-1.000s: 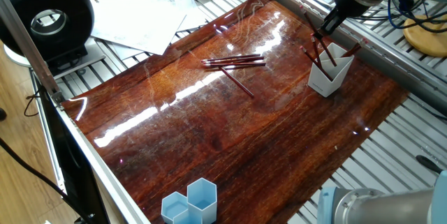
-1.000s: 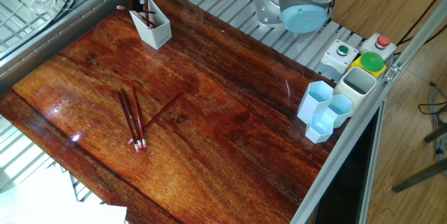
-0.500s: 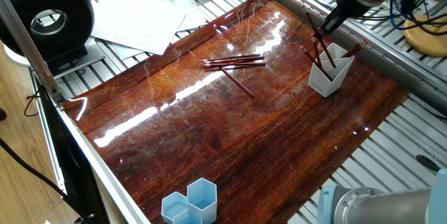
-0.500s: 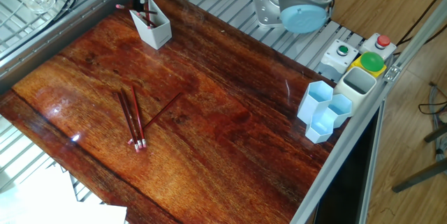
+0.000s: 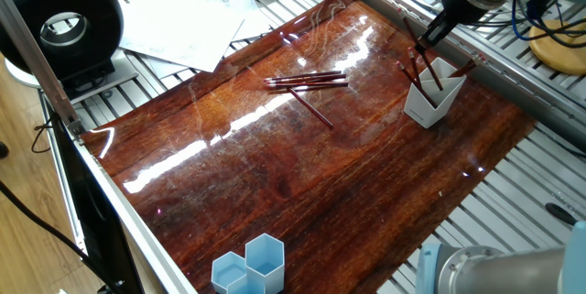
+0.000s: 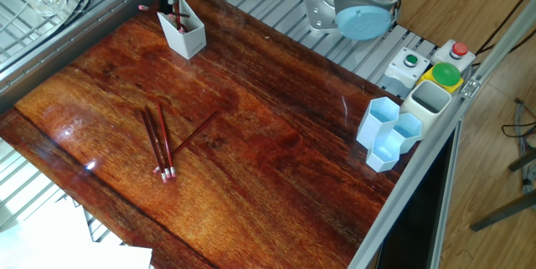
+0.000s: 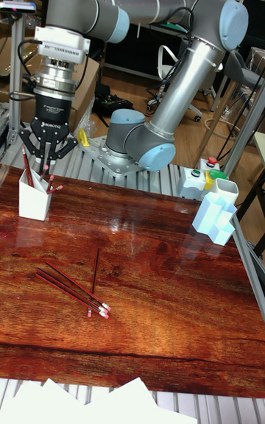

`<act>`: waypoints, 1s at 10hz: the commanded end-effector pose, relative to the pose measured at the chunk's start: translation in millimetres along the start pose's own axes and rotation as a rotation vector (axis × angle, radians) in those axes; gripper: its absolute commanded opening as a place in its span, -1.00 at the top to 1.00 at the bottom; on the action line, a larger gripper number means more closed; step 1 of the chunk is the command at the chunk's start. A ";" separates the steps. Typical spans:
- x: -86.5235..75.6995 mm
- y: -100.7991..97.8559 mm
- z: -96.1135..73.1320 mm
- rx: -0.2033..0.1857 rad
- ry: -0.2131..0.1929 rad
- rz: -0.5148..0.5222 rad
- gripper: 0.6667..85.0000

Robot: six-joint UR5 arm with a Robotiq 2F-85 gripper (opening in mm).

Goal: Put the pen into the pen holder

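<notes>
The gripper hovers over the pen holder at the table's far left, fingers all but shut at a pen; whether they grip it I cannot tell; a tilted release could tip the light cup or drop the pen outside.

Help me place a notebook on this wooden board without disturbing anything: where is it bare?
The widest bare stretch lies between the loose pens and the light blue hexagonal cups. The strip between the loose pens and the white pen holder is narrower. The pen holder's corner is crowded, with the pincer right above it.
</notes>
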State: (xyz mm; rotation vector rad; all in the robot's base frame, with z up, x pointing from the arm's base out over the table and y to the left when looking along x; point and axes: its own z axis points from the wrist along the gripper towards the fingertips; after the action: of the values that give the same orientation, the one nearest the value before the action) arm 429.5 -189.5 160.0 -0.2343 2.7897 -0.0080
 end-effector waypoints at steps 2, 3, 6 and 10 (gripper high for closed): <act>-5.1 7.9 -1.6 -0.033 -0.021 -0.025 0.99; -6.4 8.4 -1.6 -0.035 -0.026 -0.033 0.99; -9.6 9.9 0.7 -0.024 -0.050 -0.022 0.99; -2.2 12.1 11.4 -0.019 -0.049 0.003 0.99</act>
State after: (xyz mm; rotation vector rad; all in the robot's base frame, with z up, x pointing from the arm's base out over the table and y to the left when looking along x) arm 432.2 -178.7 153.8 -0.2542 2.7540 0.0186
